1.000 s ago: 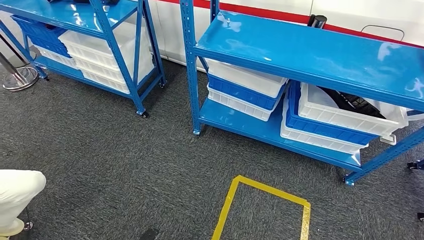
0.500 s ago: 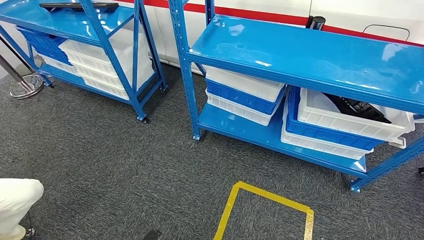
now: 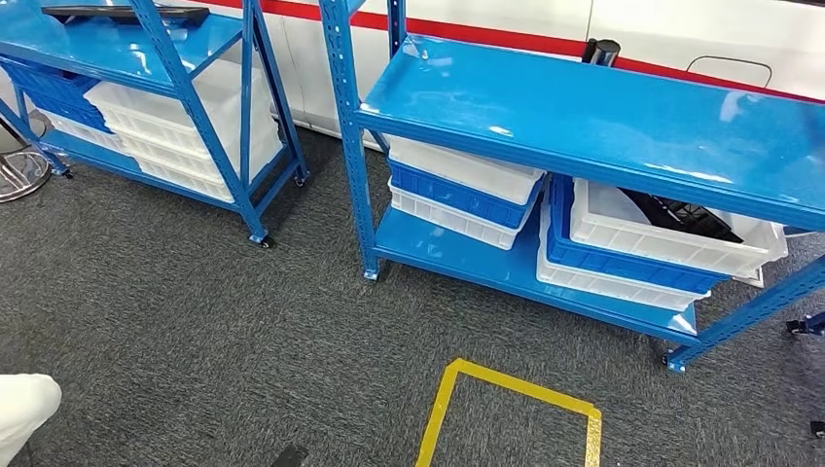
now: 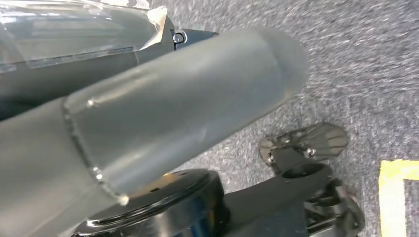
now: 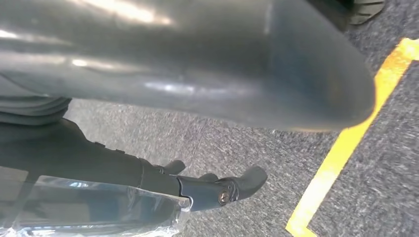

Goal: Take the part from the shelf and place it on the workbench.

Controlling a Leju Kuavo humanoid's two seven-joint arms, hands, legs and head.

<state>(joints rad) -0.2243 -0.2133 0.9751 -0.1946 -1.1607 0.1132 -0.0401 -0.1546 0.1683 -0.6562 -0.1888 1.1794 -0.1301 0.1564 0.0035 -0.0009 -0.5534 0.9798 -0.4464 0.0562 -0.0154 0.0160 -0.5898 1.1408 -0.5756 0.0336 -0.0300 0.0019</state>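
Nearest in the head view, a square outline of yellow tape (image 3: 516, 409) lies on the dark grey carpet (image 3: 195, 321), and a bit of a person's white clothing (image 3: 24, 409) shows at the lower left corner.

The left hand (image 4: 148, 128) hangs over that carpet in its wrist view — a thick grey thumb fills most of the picture, nothing is in its grasp, and whether the fingers are spread or curled I cannot tell. The right hand (image 5: 207, 74) hangs the same way in its own wrist view; dark fingers (image 5: 232, 185) lie fairly straight beside the thumb, apart from it, holding nothing, with a strip of the yellow tape on the carpet beyond.

Past the tape stands the right blue shelf (image 3: 603, 122), its top board bare and glossy. On its lower board sit two stacks of white and blue crates: a smaller stack (image 3: 457, 190) on the left, and a larger stack (image 3: 642, 258) on the right. The black part (image 3: 681, 216) lies in the top white crate of the larger stack, half hidden under the top board.

Further left stands a second blue shelf (image 3: 126, 49) with more white and blue crates (image 3: 165, 131) below and a flat black object (image 3: 122, 14) on top. A white wall with a red stripe (image 3: 486, 34) runs behind both.
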